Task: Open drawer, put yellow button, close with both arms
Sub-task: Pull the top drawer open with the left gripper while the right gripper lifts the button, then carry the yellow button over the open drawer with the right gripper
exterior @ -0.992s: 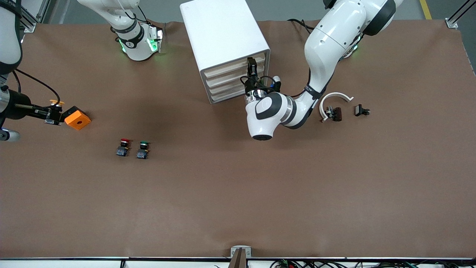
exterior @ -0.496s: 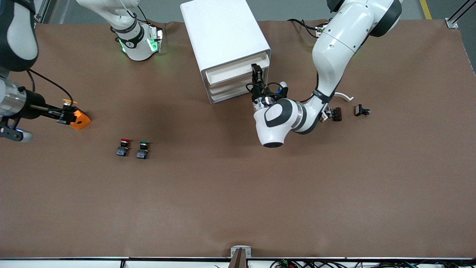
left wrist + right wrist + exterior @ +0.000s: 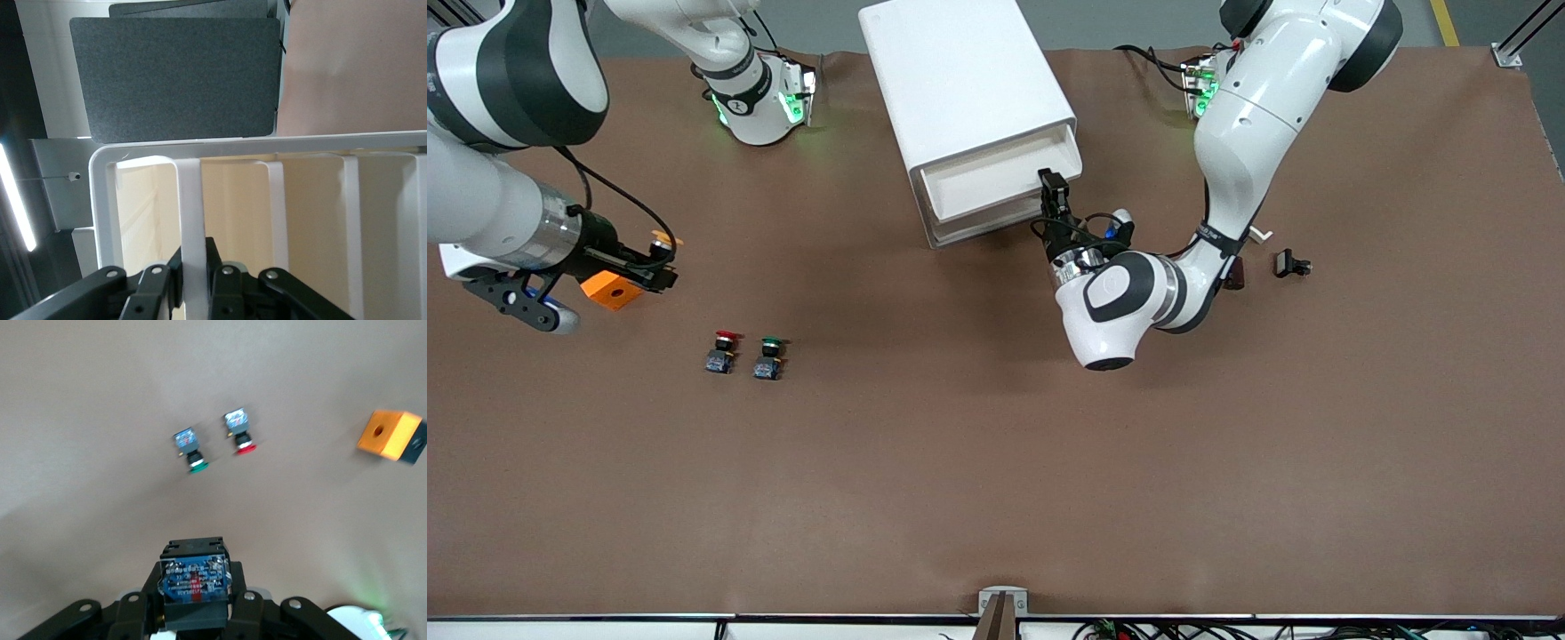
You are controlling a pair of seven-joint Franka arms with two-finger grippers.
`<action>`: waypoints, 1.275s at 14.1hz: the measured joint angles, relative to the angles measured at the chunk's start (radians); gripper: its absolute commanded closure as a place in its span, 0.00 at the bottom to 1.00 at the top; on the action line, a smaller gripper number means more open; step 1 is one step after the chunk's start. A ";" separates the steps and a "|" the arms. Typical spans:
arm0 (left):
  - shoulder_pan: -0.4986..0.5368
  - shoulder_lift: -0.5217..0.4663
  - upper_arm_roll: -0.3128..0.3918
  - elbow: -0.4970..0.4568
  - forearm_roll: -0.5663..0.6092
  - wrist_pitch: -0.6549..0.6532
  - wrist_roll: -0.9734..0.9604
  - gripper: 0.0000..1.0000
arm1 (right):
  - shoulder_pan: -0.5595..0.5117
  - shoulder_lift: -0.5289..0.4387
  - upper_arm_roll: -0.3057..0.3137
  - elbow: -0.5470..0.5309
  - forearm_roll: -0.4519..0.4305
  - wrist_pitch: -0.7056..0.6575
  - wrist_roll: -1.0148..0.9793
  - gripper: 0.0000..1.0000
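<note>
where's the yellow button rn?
Clamped in the right gripper, the yellow button is over the orange block toward the right arm's end of the table.

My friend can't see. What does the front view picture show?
The left gripper is shut on the front of the drawer, which is pulled partway out of the white cabinet. The right gripper holds the yellow button above an orange block, near the red button and green button.

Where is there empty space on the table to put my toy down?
The widest bare stretch lies nearer the front camera than the red button and green button. It is crowded in front of the cabinet, where the left gripper grips the open drawer.
</note>
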 measured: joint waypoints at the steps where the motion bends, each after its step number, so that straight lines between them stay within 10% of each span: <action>1: 0.010 0.000 0.000 0.004 0.000 0.003 -0.001 0.94 | 0.008 0.000 0.000 0.000 0.008 0.000 0.027 1.00; 18: 0.137 0.022 0.002 0.064 -0.022 0.068 -0.010 0.68 | 0.495 -0.015 0.003 -0.013 0.038 0.179 0.726 1.00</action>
